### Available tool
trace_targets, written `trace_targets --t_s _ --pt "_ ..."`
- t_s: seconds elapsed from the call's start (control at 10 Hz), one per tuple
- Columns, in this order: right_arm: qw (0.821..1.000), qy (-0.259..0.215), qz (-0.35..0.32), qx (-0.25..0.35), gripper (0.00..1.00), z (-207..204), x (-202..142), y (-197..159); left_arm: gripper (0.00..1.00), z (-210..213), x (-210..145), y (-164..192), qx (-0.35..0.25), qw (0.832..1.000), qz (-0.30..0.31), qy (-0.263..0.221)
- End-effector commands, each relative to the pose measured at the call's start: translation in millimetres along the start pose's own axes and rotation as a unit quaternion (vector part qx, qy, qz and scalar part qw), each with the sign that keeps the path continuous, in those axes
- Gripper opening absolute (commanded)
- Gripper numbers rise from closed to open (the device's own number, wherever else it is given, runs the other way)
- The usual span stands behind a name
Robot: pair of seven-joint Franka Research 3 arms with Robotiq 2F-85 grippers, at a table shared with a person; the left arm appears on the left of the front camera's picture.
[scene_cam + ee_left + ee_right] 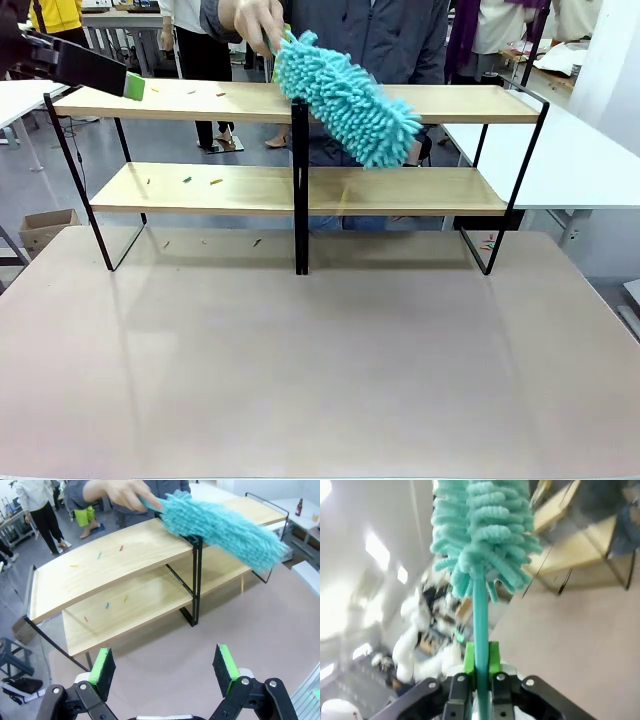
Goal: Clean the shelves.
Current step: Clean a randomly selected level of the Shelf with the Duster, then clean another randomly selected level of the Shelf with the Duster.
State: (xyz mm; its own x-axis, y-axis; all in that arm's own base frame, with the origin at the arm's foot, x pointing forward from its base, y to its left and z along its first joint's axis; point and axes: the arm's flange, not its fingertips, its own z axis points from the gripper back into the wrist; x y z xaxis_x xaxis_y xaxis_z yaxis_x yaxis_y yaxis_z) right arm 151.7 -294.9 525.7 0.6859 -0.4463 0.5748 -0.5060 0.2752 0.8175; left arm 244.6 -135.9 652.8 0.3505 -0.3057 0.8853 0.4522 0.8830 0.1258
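Brownish worktop (320, 380) carries the shelves (200, 188); a person's hand (258, 22) holds a teal duster (350, 100) at the top board (190, 100). Left hand (164, 665) wide open, empty; right hand (481, 658) clamps a second duster (480, 530).

The left gripper (162, 655) is black. Its two fingers (104, 667) are faced with bright green rubber pads, one at 7 o'clock of the left wrist view and one at 5 o'clock. Each finger is carried on angular black links joined by round pivots with grey screw heads, and a small white collar sits under each pad. In the front view, at 10 o'clock, it is a flat black bar tipped green. The right gripper (481, 656), at 6 o'clock of its wrist view, has similar black links, silvery pivot pins and green pads. The person's dark grey jacket (400, 30), at 12 o'clock, is zipped and long-sleeved.
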Motion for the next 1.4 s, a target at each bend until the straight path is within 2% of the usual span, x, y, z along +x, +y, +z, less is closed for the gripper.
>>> trace_targets --t_s 0.0,1.2,1.3 --pt "0.998 0.060 0.016 0.011 0.12 -3.7 -3.9 16.3 1.00 0.3 -2.2 0.6 -0.001 1.000 0.000 0.000" --pt "0.998 0.060 0.016 0.011 0.12 -3.7 -3.9 16.3 1.00 0.3 -2.2 0.6 -0.001 1.000 0.000 0.000" --pt "0.999 0.051 -0.002 0.015 0.12 -8.8 -4.0 14.6 1.00 0.3 -2.2 0.6 -0.001 1.000 0.000 0.000"
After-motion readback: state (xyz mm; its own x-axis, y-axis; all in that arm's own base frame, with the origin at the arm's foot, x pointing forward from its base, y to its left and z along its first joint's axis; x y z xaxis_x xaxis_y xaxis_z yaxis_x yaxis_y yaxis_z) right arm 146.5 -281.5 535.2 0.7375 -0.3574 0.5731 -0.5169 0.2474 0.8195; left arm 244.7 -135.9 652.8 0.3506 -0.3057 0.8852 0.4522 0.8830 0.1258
